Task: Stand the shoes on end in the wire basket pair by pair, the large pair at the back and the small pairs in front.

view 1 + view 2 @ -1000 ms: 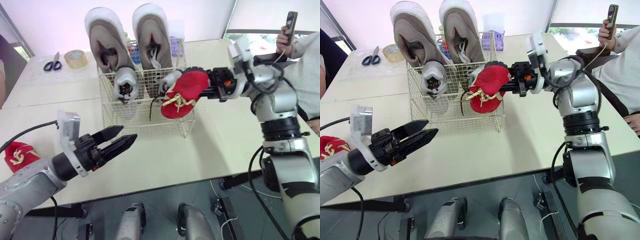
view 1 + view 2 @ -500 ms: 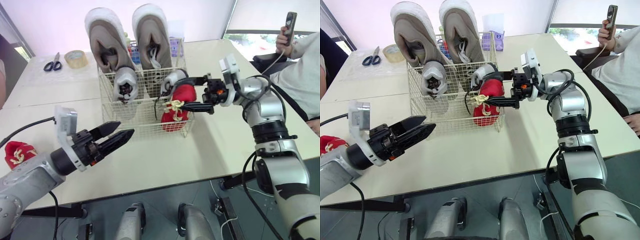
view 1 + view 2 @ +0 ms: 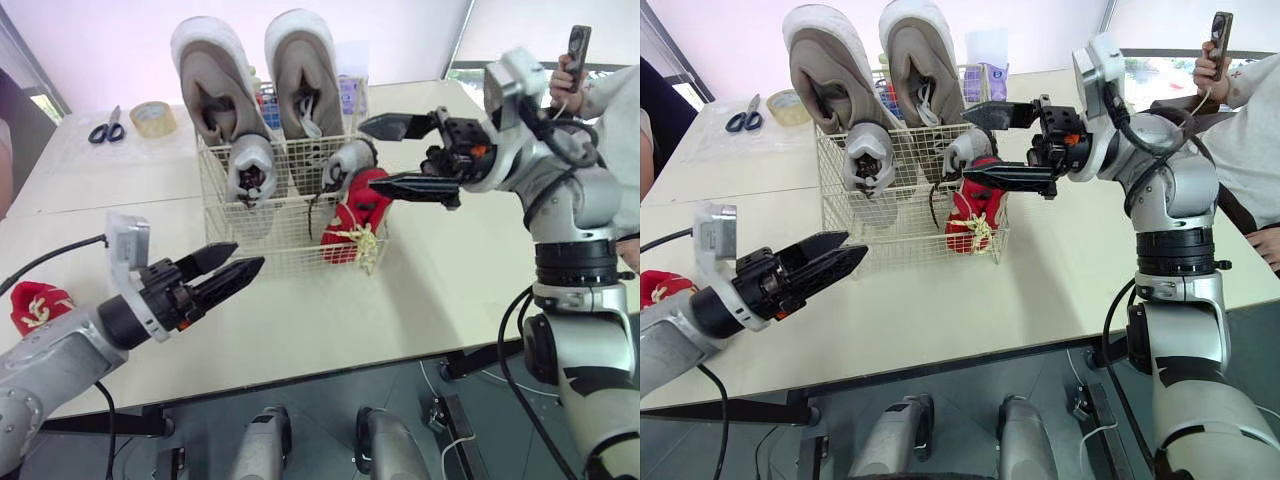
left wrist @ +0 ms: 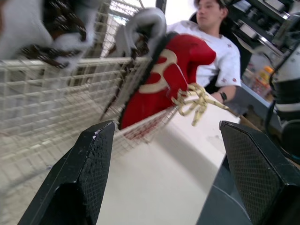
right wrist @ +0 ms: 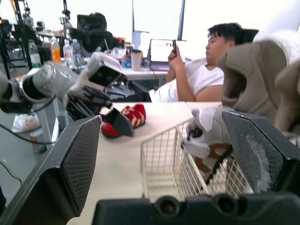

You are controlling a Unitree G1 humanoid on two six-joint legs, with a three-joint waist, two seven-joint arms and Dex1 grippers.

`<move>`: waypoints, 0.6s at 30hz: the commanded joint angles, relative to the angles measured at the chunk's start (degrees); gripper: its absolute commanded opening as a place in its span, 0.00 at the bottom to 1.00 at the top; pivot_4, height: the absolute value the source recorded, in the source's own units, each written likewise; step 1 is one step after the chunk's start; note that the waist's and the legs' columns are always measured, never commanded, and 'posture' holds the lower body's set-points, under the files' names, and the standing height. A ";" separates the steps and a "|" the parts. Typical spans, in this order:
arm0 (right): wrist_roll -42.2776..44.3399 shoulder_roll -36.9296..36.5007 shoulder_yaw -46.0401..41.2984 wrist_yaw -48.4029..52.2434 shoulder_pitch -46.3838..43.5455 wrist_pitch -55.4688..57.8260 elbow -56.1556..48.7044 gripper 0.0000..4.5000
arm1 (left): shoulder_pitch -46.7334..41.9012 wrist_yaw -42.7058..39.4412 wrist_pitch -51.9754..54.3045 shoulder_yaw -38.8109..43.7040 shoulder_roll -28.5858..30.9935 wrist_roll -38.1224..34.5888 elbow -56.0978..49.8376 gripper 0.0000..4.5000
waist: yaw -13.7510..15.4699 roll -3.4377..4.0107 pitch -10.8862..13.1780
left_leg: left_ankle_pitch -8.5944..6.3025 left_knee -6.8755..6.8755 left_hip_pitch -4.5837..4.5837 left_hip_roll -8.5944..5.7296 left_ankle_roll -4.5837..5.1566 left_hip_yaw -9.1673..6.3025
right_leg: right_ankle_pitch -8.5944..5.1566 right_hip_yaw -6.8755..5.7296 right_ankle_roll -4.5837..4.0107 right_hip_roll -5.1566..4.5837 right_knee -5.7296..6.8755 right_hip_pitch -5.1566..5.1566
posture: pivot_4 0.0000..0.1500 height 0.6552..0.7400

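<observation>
The cream counter point(image 3: 450, 280) carries a white wire basket point(image 3: 280, 250). Large beige shoes point(image 3: 215, 80) stand at its back, leaving front room for the small red laced shoe point(image 3: 360, 205). The right pincer point(image 3: 367, 152) hovers beside it, spread and empty. The left pincer point(image 3: 248, 256) is parted, holding nothing.

Nothing here can be read. The cream curl point(image 4: 158, 77) on the red shoe point(image 4: 187, 58), mid-frame in the left wrist view, is no clear letter or number. The labels on the bottles point(image 5: 56, 49), upper left of the right wrist view, are too small to tell.
</observation>
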 commanded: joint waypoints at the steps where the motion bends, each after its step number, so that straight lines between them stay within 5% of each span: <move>1: 3.17 -1.18 -0.54 -0.53 -1.90 3.21 -6.60 0.99 | -2.92 7.56 -3.34 6.42 1.28 0.95 2.04 0.81 | 0.01 0.00 0.00 | 0.00 0.00 0.01 0.03 0.00 0.00 | 0.00 0.00 0.00 0.02 0.00 0.00 | 1.00 1.00; 8: 0.03 -4.80 9.27 1.60 2.79 6.26 -19.04 0.99 | -0.29 26.56 0.08 19.58 5.81 7.46 7.31 0.81 | -0.05 -0.06 -0.04 | 0.05 -0.04 0.02 0.26 0.08 0.04 | 0.04 0.01 -0.09 0.20 0.04 -0.06 | 1.00 1.00; 12: -2.19 -5.03 12.89 5.62 2.46 3.46 -16.45 0.99 | 6.99 33.71 11.84 26.60 12.35 11.45 14.81 0.81 | -0.10 -0.05 -0.03 | -0.06 -0.02 0.02 0.37 -0.11 0.14 | -0.02 0.01 0.00 0.26 0.04 -0.17 | 1.00 1.00; 18: -3.82 -3.65 14.26 8.13 1.59 0.26 -13.91 0.99 | 8.11 46.27 22.97 34.81 13.88 10.58 23.00 0.81 | 0.06 -0.11 -0.05 | -0.03 -0.05 0.01 0.65 -0.24 0.20 | 0.11 0.01 -0.20 0.48 -0.03 -0.33 | 1.00 1.00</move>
